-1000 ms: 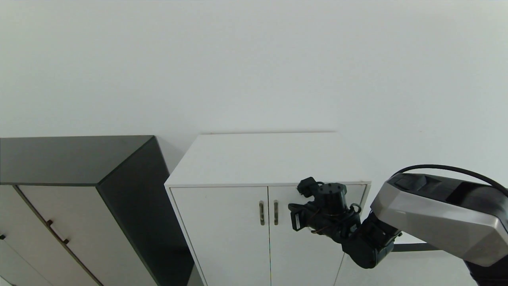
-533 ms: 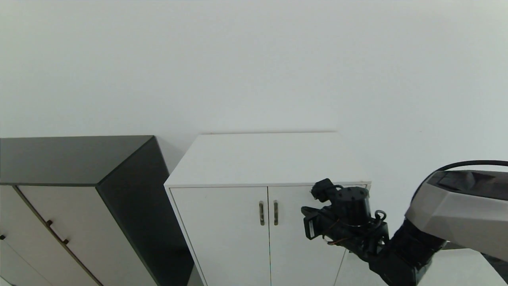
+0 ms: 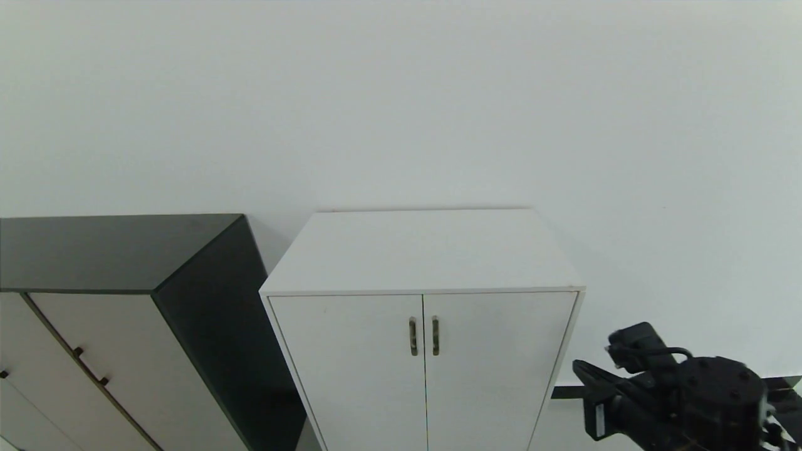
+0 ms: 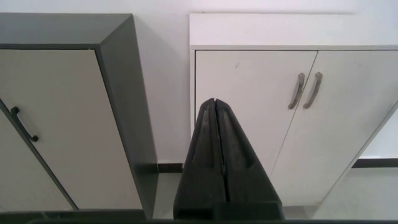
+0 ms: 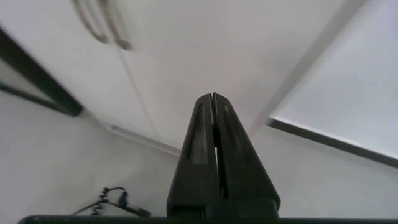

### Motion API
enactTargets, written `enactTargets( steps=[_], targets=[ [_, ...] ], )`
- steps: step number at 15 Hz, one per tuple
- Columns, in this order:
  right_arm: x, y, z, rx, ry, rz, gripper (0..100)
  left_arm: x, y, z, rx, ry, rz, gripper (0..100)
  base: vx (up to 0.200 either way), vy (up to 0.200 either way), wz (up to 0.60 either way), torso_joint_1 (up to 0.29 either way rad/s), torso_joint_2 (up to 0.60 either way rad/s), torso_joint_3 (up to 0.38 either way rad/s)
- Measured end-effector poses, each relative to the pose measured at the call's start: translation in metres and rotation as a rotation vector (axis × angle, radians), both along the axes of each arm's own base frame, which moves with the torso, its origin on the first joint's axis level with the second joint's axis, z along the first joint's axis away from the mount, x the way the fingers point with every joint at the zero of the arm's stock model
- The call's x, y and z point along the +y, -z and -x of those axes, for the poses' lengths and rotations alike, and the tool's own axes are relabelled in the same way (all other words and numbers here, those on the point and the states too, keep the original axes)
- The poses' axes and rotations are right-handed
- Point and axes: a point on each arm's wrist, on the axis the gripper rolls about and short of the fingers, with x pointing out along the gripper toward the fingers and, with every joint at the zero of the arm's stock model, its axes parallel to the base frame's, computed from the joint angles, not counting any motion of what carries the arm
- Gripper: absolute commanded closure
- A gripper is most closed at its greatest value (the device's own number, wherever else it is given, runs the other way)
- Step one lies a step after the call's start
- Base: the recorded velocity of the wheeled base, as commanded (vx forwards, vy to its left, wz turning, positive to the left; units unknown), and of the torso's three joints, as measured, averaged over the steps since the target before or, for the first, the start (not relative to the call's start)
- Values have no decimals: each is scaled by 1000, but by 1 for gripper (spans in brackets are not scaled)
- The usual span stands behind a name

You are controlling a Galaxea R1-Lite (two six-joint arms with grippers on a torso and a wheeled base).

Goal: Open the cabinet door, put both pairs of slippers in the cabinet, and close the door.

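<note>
The white cabinet (image 3: 423,250) stands against the wall with both doors shut. Its two metal handles (image 3: 423,336) sit side by side at the middle seam. My right gripper (image 3: 586,383) hangs low, to the right of the cabinet's right edge and apart from it. In the right wrist view my right gripper (image 5: 212,99) is shut with nothing in it, pointing at the lower part of the right door (image 5: 186,68). My left gripper (image 4: 214,102) is shut and empty, held back in front of the left door (image 4: 249,106).
A dark cabinet (image 3: 125,250) with pale doors and black handles stands close on the white cabinet's left. A black cable (image 5: 118,199) lies on the pale floor (image 5: 56,162). A dark baseboard (image 3: 567,393) runs along the wall to the right.
My right arm has drawn back from in front of the right door, moving down and to the right. Both cabinet doors stay shut.
</note>
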Motion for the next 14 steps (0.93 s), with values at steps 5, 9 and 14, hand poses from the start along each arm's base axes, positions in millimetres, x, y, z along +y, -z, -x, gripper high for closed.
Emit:
enactTargets(
  steps=[5, 9, 14],
  targets=[
    [-41, -20, 44, 62, 98, 95, 100, 0, 0, 0, 0, -1, 11, 100, 0, 0, 0, 0, 0, 0],
    [-74, -24, 94, 199, -1, 140, 100, 0, 0, 0, 0, 1, 11, 100, 0, 0, 0, 0, 0, 0],
    [-109, -8, 150, 325, -138, 124, 100, 0, 0, 0, 0, 1, 11, 100, 0, 0, 0, 0, 0, 0]
  ],
)
